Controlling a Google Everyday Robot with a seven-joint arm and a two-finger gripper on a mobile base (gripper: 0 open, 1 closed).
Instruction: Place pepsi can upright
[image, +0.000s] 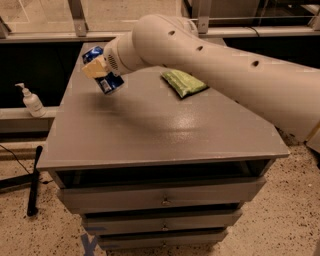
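At the far left, a white pump bottle (32, 101) stood on a low ledge beside the grey cabinet (150, 132). Below it, a black pole (34, 180) leaned down to the speckled floor. A blue taped cross (89, 244) lay on the floor near the cabinet's left front corner.

Over the far left part of the cabinet top, the gripper (101, 70) hung at the end of the arm, pointing left and slightly down. Its tan fingers (95, 67) were clamped around the pepsi can (111, 84), one finger lying across the can's middle, with dark blue showing above and below it. The can was tilted, not upright, and seemed to be held clear of the top, with a soft shadow on the surface beneath it.

To the right of the can, a green chip bag (183, 82) lay flat on the far middle of the top, well apart from the gripper. The thick white arm (225, 60) reached in from the right edge, passing above and beyond the bag. The near part of the cabinet top was bare grey. Under it, a stack of drawers (162, 200) with small handles faced the camera.
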